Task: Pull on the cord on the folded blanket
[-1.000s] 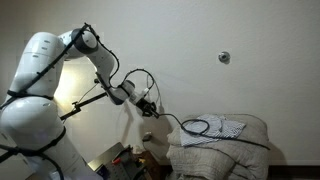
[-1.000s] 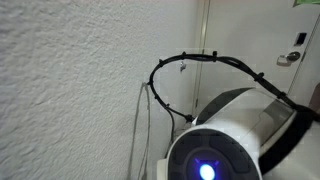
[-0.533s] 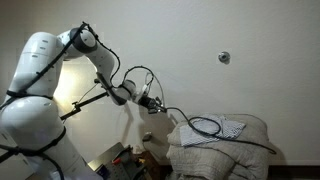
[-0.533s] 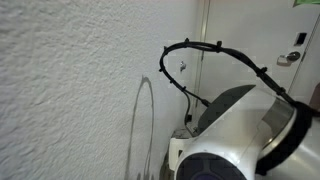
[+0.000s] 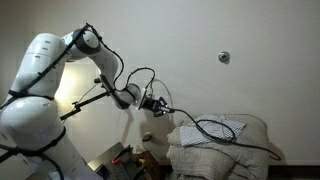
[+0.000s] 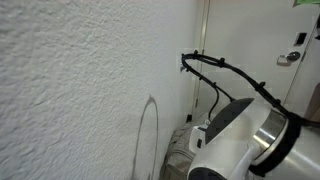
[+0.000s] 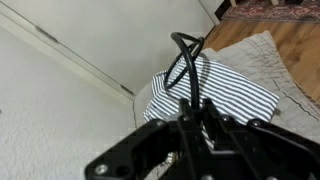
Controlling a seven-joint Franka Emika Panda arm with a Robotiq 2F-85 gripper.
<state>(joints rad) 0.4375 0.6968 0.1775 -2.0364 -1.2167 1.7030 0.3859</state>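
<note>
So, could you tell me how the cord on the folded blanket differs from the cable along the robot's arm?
The cord lies loose across the folded blanket, one end stretched to the pincer; the arm cable arcs in the air, attached to the arm. The cord looks thin and bare; the arm cable looks thicker, with clips along it. Both are black and flexible.

cord [image 7: 186, 62] — black, lying slack | folded blanket [image 5: 248, 158] — beige, beneath it

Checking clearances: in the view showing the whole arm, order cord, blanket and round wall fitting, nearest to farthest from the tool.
1. Cord, held in the tool.
2. Blanket, below and beside.
3. Round wall fitting, high on the wall.
</note>
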